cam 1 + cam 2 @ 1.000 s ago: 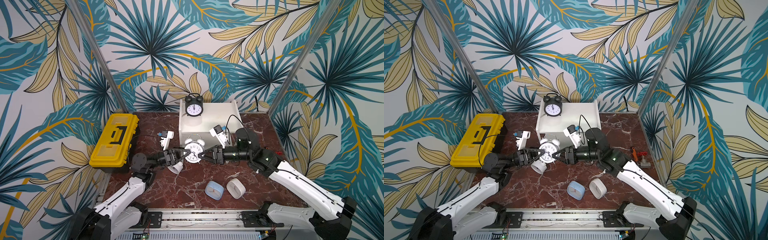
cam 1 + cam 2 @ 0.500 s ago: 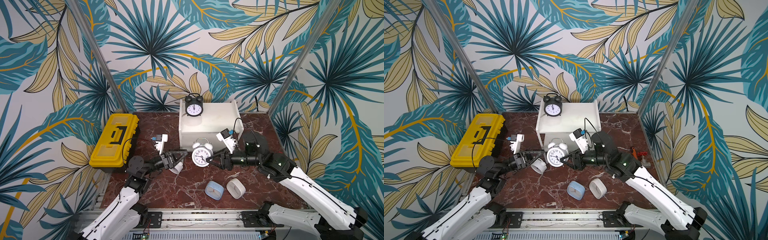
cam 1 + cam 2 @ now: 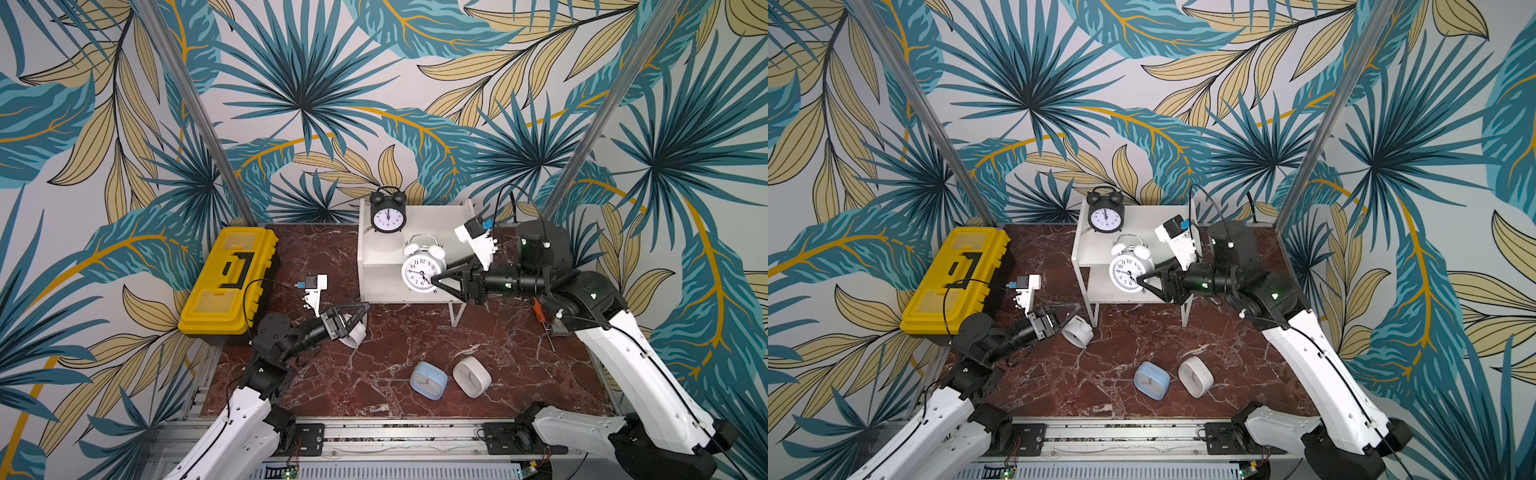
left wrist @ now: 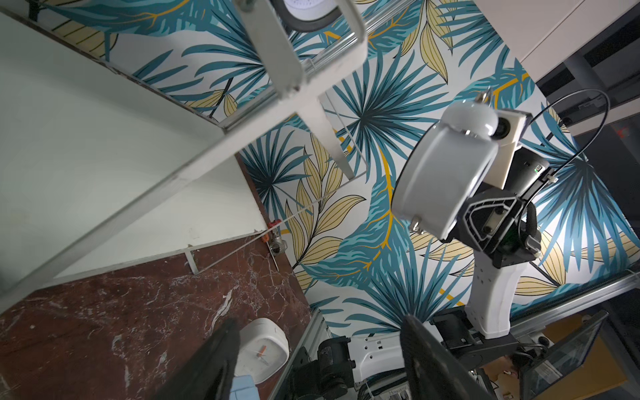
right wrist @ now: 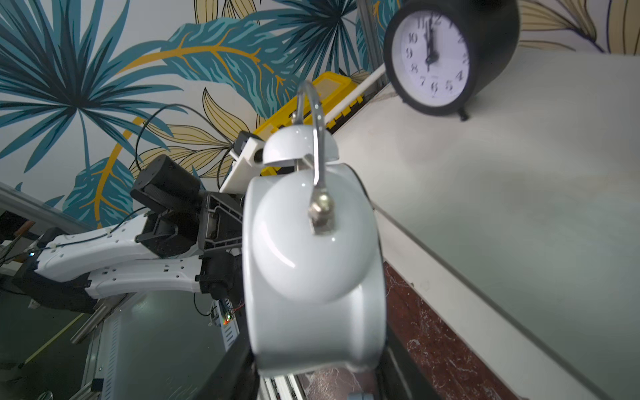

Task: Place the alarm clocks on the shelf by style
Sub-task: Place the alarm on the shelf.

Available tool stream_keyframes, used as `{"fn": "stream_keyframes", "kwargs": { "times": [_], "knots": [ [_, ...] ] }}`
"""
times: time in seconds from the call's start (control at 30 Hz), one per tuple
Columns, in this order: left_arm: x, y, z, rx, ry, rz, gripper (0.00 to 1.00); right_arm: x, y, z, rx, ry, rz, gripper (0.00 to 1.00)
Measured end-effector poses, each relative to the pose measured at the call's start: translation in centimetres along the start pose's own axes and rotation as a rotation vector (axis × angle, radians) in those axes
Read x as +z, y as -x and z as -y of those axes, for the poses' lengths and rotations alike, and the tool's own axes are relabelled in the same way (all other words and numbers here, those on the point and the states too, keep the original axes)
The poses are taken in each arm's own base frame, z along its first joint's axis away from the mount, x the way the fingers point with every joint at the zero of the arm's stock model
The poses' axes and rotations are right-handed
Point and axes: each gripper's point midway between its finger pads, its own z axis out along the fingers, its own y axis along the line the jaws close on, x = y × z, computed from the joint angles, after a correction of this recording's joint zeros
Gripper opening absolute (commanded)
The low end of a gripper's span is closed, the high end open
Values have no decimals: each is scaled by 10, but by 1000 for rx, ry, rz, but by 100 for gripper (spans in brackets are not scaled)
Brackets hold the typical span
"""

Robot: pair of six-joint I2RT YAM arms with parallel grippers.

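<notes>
Leaf-patterned walls (image 3: 291, 83) enclose a reddish, seemingly marble tabletop (image 3: 395, 340).

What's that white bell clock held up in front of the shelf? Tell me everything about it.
The white twin-bell clock is round and glossy like painted metal, with two dome bells, a silver loop handle, small feet and a white dial with black numerals. Nearly upright in the air, it is pinched by the right gripper in front of the shelf.

Your left gripper (image 4: 320, 322) has its jaws apart with nothing between them. Ahead of it, the right gripper (image 4: 465, 220) clamps the white twin-bell clock (image 4: 443, 173), clear of the shelf (image 4: 138, 156). The white square clock (image 4: 266, 349) lies beside the blue one.
</notes>
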Motion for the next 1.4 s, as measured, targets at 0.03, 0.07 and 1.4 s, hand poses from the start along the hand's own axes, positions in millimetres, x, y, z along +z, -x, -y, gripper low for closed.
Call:
{"fn": "stream_keyframes", "kwargs": {
  "times": [0.03,0.07,1.4],
  "knots": [
    [0,0,-3,-3,11,-2,76,-1,9,6,-11,-8,13,19],
    [1,-1,-6,-7,24,-6,76,-2,19,13,-26,-16,28,20],
    [21,26,-26,-42,109,-26,69,31,44,150,-109,11,-3,53]
  ]
}}
